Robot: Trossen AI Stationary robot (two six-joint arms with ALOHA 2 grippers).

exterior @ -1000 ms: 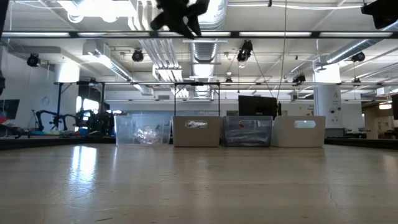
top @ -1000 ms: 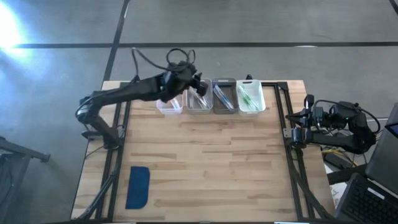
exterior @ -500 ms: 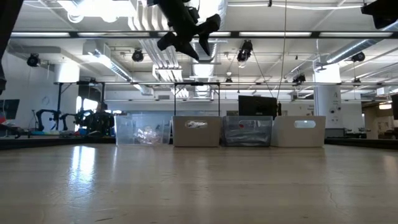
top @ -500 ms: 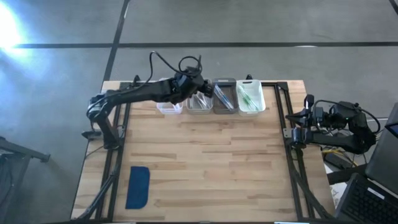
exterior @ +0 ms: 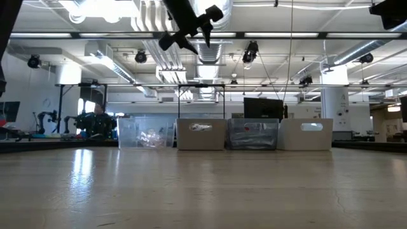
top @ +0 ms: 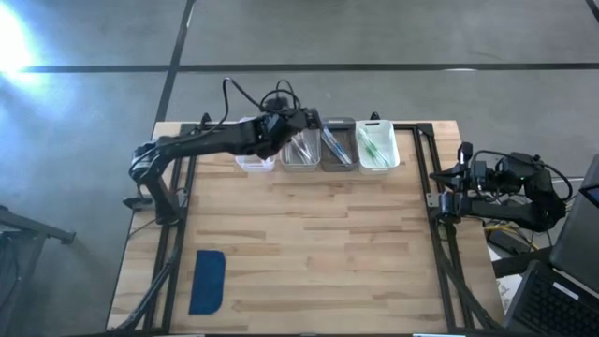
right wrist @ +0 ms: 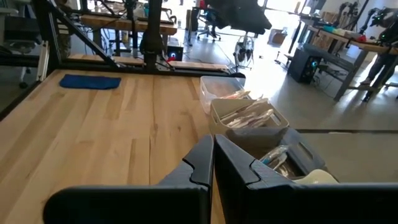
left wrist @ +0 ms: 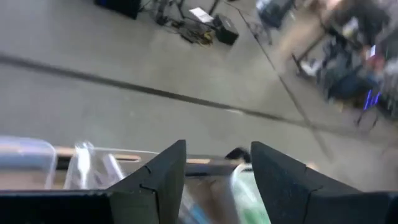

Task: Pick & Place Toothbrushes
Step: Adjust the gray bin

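Four small plastic bins stand in a row along the table's far edge. The second bin (top: 299,152), third bin (top: 337,148) and fourth bin (top: 376,148) hold pale toothbrushes (top: 376,145) lying inside; the leftmost bin (top: 255,159) holds wrapped things too. My left gripper (top: 314,120) hangs high over the second and third bins, open, with nothing between its fingers (left wrist: 217,168). It shows at the top of the low view, left gripper (exterior: 189,28), well above the bins (exterior: 201,133). My right gripper (right wrist: 212,163) waits shut at the table's right edge.
A flat dark-blue pad (top: 208,281) lies near the table's front left corner. A dark frame rail (top: 432,178) runs along the right side beside my parked right arm (top: 487,187). The wooden top (top: 318,243) stretches bare between bins and pad.
My left gripper has gone down a little. It has rolled about its own axis, and its fingers stand wider apart than a second ago.
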